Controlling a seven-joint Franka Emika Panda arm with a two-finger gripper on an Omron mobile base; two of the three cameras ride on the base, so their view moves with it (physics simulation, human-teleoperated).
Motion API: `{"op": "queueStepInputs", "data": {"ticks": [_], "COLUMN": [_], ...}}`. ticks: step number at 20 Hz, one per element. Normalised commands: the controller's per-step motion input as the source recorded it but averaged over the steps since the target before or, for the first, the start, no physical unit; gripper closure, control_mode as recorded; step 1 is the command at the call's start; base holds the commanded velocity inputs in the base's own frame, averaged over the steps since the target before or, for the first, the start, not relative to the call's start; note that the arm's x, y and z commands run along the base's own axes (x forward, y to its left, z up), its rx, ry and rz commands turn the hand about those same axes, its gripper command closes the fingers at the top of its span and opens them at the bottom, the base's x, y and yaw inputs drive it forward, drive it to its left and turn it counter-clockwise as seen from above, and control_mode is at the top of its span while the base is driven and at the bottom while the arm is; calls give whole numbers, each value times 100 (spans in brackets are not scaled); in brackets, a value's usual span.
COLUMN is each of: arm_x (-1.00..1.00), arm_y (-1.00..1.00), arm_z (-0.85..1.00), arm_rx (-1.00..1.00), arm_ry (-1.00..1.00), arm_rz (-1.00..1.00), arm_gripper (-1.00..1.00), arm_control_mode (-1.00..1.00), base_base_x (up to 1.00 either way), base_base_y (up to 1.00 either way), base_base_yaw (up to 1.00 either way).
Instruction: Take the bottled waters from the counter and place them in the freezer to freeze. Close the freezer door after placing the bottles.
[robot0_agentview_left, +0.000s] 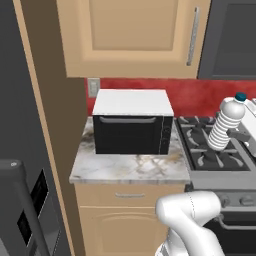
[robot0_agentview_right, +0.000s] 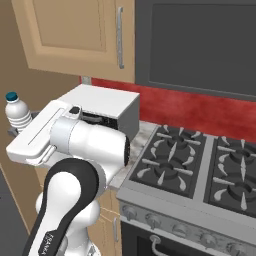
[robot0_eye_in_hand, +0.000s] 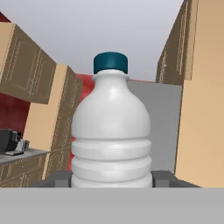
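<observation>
Hand view: ribbed bottle (robot0_eye_in_hand: 111, 135) clamped btwn pincer (robot0_eye_in_hand: 111, 178) fingers.

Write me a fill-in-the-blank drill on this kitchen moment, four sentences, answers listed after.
1. The gripper is shut on a ribbed white bottle with a ____ cap.
2. The black-fronted oven on the counter has a ____ top.
3. The wall behind the gas stovetop is coloured ____.
4. The held bottle is lifted ____ the counter, not standing on it.

Answers: blue; white; red; above
</observation>
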Motion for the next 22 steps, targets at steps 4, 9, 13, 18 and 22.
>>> {"op": "queueStepInputs", "data": {"ticks": [4,9,13,18,22], "arm_x": [0,0,0,0,0], "arm_y": [0,0,0,0,0], "arm_z": [0,0,0,0,0], "arm_rx": [0,0,0,0,0], "arm_ry": [0,0,0,0,0], "arm_rz": [0,0,0,0,0], "arm_gripper": [100,100,100,100,100], "arm_control_mode": [100,100,100,100,100], "base_base_x": [-44,-45,-47,-49,-48], "base_base_y": [0,4,13,22,23], "base_base_yaw": [0,0,0,0,0]}}
